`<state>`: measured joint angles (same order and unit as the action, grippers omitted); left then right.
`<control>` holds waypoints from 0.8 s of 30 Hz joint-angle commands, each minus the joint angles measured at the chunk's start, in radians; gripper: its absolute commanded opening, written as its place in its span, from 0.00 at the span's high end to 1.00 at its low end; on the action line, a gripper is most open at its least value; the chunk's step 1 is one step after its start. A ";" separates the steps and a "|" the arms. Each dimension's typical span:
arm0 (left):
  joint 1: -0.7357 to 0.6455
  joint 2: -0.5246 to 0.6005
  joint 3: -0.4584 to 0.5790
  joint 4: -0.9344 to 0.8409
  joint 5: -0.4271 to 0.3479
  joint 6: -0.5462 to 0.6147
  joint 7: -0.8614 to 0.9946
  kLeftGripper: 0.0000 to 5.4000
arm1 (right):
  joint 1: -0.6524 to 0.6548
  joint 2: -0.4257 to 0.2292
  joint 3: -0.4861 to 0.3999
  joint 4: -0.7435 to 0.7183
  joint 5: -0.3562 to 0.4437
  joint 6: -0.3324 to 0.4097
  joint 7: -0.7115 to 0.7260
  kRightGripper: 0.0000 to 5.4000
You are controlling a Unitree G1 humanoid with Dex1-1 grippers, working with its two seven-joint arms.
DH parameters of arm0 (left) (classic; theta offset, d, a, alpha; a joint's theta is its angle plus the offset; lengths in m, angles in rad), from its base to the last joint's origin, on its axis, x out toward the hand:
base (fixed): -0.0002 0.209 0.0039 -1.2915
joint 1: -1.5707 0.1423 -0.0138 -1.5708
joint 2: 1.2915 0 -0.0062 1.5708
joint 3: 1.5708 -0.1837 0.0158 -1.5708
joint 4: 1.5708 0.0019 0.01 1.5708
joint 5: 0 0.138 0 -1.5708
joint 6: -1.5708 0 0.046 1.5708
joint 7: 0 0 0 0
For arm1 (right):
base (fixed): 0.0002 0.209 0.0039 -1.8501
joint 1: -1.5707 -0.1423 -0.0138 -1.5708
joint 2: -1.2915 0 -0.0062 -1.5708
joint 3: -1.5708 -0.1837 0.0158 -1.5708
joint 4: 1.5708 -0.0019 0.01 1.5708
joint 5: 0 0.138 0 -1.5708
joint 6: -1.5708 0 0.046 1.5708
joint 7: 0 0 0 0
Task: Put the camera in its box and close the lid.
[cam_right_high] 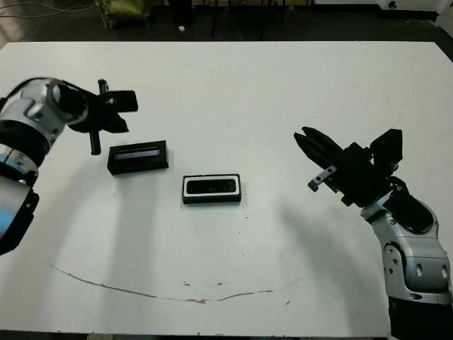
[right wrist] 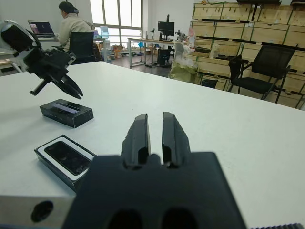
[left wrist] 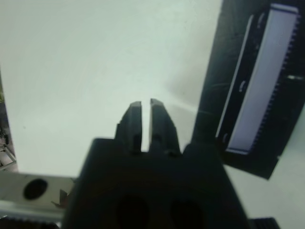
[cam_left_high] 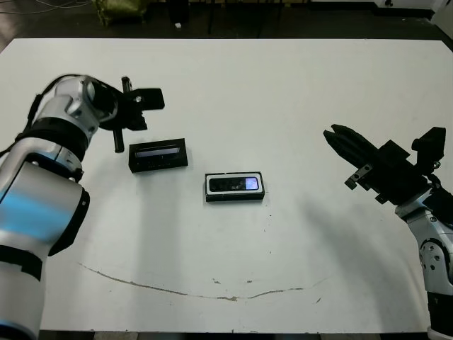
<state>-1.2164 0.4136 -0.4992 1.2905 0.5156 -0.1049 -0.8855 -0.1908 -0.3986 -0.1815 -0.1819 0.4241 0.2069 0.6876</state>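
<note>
Left gripper [cam_left_high: 131,113] clenched on nothing, hanging just left and behind the lid [cam_left_high: 158,155], lid flat on the white table [cam_left_high: 283,92], box [cam_left_high: 235,187] near right of the lid with the camera [cam_left_high: 236,184] inside, uncovered, right gripper [right wrist: 155,136] clenched and empty, well apart right of the box.

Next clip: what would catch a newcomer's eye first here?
Mid-table sits the shallow white-lined black box with the slim black camera already inside. Just to its left lies the flat black lid with a pale glossy strip, not yet on. The left end effector hovers beyond the lid, fingers together.
</note>
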 commanded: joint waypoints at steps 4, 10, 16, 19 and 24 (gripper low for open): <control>0.036 -0.023 -0.021 0.028 0.038 0.014 -0.010 1.00 | 0.023 -0.015 0.002 0.034 -0.011 -0.047 0.016 1.00; 0.047 -0.032 -0.045 0.030 0.072 0.016 -0.012 1.00 | 0.026 -0.019 0.006 0.042 -0.009 -0.057 0.024 1.00; 0.051 -0.034 -0.061 0.037 0.089 0.038 -0.007 1.00 | 0.031 -0.020 0.014 0.051 -0.028 -0.082 0.017 1.00; 0.050 -0.035 -0.070 0.037 0.101 0.054 0.006 1.00 | 0.030 -0.019 0.016 0.058 -0.025 -0.094 0.025 1.00; 0.052 -0.035 -0.071 0.035 0.110 0.060 0.002 1.00 | 0.031 -0.020 0.019 0.055 -0.020 -0.088 0.024 1.00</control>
<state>-1.2033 0.3873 -0.5565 1.3039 0.6102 -0.0579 -0.8694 -0.1814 -0.4085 -0.1681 -0.1373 0.4090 0.1188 0.7094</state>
